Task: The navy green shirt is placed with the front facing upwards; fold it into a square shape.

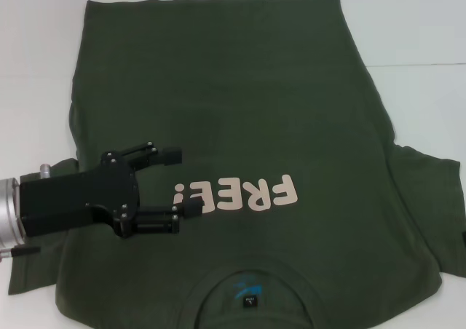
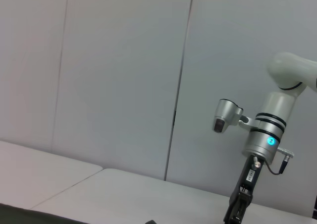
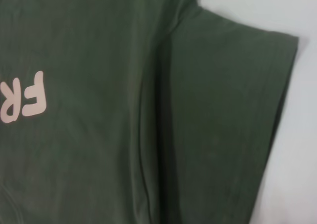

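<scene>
Left pincer: reaches in from the robot's left, high over the shirt's chest; jaws spread wide with nothing between them, tips just beside the "!" of the lettering. The tips do not touch the cloth.
Right pincer: out of the head view; in the left wrist view its arm hangs upright above the counter's far side, with the pincer at the picture's edge, so its opening cannot be told. Its camera looks down on the shirt's right sleeve.
Shirt: spread flat on the counter, front up, collar nearest the robot, hem at the far side. The pink lettering and the blue neck label both show.
Right sleeve: spread out flat, unfolded.
Left sleeve: partly hidden under the left arm, seems spread out too.
Counter: white, bare around the shirt.
Progress: no fold visible yet; judged to be at the very start. Sleeves and sides remain to be turned in, then the length folded to make a square.
</scene>
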Available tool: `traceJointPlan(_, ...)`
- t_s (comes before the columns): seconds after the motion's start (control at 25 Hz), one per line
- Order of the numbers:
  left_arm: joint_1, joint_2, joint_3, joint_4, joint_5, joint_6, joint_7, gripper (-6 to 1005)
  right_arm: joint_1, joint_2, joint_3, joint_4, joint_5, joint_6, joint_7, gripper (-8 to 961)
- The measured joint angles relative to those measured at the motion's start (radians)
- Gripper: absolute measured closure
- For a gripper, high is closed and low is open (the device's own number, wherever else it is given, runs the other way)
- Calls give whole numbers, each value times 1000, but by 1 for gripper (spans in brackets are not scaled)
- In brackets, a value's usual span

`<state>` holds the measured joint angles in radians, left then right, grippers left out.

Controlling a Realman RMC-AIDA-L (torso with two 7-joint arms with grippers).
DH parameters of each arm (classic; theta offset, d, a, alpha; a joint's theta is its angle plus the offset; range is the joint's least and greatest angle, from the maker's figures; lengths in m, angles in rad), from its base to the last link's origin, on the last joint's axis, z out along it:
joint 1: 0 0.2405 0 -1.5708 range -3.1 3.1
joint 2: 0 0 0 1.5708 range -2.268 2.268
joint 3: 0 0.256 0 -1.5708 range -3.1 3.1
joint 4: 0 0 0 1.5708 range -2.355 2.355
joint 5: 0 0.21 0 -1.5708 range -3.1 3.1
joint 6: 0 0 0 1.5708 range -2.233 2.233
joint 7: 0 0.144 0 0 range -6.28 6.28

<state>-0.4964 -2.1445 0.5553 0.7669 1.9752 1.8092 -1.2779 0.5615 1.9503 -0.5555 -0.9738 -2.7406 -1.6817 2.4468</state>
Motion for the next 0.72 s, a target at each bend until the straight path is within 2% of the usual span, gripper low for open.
traceJointPlan(0.44, 0, 3, 0, -3, 5, -14, 1, 65, 3, 11, 10, 24, 8, 26, -6, 240)
traceJointPlan(0.72, 8, 2, 0, -2, 6, -20, 3, 65, 3, 8, 10, 44, 25, 42, 7, 181)
